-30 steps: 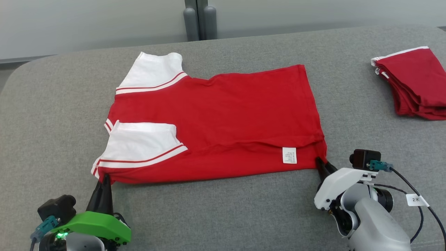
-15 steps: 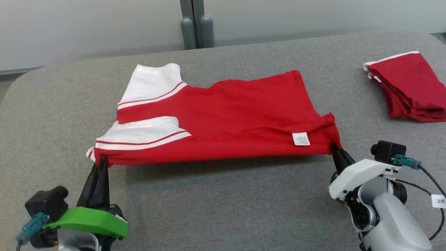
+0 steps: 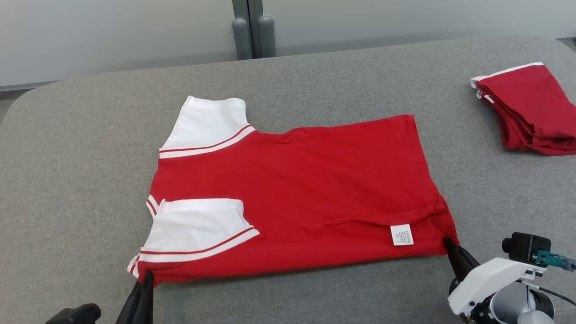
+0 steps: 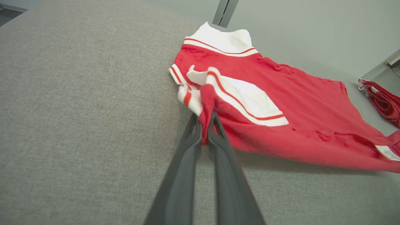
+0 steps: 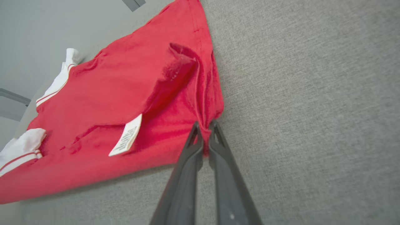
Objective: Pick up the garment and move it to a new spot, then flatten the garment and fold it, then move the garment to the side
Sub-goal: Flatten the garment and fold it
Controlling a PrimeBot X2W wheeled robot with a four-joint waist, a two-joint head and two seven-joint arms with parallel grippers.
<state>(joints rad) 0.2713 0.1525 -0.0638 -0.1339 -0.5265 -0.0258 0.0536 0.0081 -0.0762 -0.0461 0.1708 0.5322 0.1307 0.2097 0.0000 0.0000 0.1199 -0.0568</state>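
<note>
The red-and-white garment [image 3: 315, 180] lies spread across the middle of the grey tabletop [image 3: 72, 171] with its near edge slightly lifted. The left claw [image 3: 147, 278] is clamped on the near-left corner by the white sleeve, and the right claw [image 3: 448, 243] is pinched on the near-right hem corner. Each grip holds only a small bunch of cloth, so an uneven pull could slip a corner free or drag the layers askew.

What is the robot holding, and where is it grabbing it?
The red shirt. The left gripper pinches its near corner by the white sleeve; the right gripper pinches its near hem corner beside the label.
</note>
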